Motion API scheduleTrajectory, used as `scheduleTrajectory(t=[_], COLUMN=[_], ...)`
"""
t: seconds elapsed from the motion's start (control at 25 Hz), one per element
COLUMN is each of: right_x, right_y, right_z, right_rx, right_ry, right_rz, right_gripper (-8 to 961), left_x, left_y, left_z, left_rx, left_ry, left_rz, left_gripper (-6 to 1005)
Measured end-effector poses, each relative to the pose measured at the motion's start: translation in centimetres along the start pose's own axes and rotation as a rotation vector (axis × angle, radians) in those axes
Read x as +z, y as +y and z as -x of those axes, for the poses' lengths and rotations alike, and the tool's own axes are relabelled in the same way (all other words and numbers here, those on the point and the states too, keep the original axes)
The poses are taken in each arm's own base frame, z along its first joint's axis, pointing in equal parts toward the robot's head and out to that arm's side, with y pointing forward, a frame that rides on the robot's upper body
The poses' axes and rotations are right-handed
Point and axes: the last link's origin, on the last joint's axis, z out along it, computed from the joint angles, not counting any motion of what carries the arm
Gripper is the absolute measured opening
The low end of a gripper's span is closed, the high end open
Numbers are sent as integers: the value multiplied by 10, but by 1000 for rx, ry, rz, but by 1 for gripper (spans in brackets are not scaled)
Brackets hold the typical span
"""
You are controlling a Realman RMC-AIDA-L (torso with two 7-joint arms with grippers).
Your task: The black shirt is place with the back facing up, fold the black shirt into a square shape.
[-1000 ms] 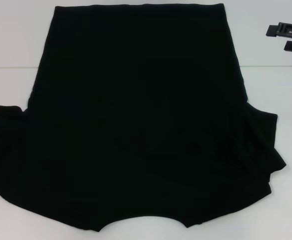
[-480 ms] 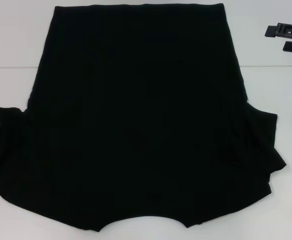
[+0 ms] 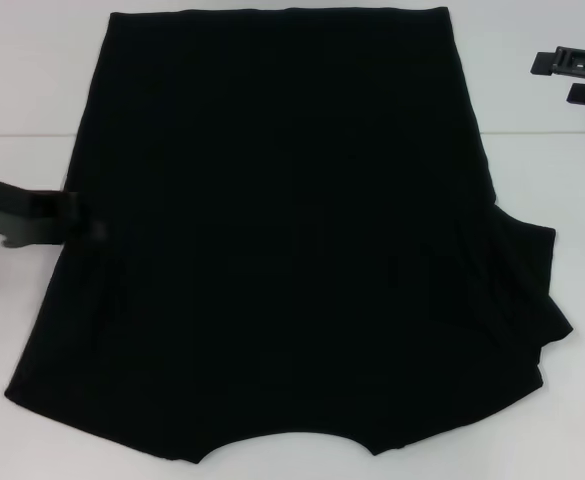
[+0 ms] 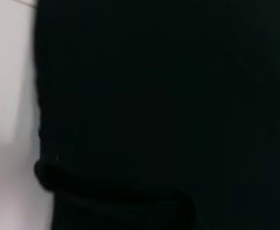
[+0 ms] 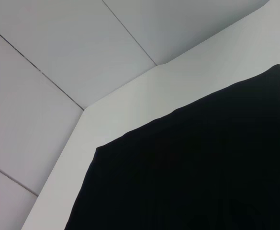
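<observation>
The black shirt (image 3: 282, 230) lies flat on the white table and fills most of the head view, with no lettering showing. Its right sleeve (image 3: 534, 290) sticks out sideways. The left sleeve no longer sticks out and lies drawn in over the body. My left gripper (image 3: 82, 222) is blurred at the shirt's left edge, over the fabric, and is shut on the sleeve cloth. The left wrist view shows black fabric (image 4: 168, 96) with a rolled fold (image 4: 116, 191) close up. My right gripper (image 3: 560, 78) hangs open and empty at the far right, off the shirt.
Bare white table (image 3: 572, 190) shows to the right and left of the shirt. The right wrist view shows the shirt's far corner (image 5: 202, 167), the table's edge and grey wall panels (image 5: 58, 52) behind it.
My left gripper has come in from the left edge toward the shirt's body, carrying the left sleeve inward over it. The right arm has not moved.
</observation>
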Motion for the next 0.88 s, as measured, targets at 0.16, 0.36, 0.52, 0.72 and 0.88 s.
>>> scheduleTrajectory(t=[0.16, 0.36, 0.52, 0.72, 0.88], right_x=[0, -2, -3, -8, -15], right_y=[-1, -3, -5, -5, -7], right_z=[0, -1, -2, -3, -9], right_rx=[-1, -2, 1, -6, -39], right_ry=[-1, -3, -1, 22, 115], right_rz=[-4, -14, -17, -5, -6], right_gripper=[941, 941, 941, 941, 942], left_x=[15, 12, -4, -32, -37], left_y=[19, 19, 6, -3, -13], left_z=[5, 13, 19, 31, 41], left_rx=[56, 52, 52, 134, 161], left_ry=[-63, -113, -108, 23, 68], left_rz=[16, 65, 77, 266, 310], left_gripper=[31, 33, 34, 207, 358])
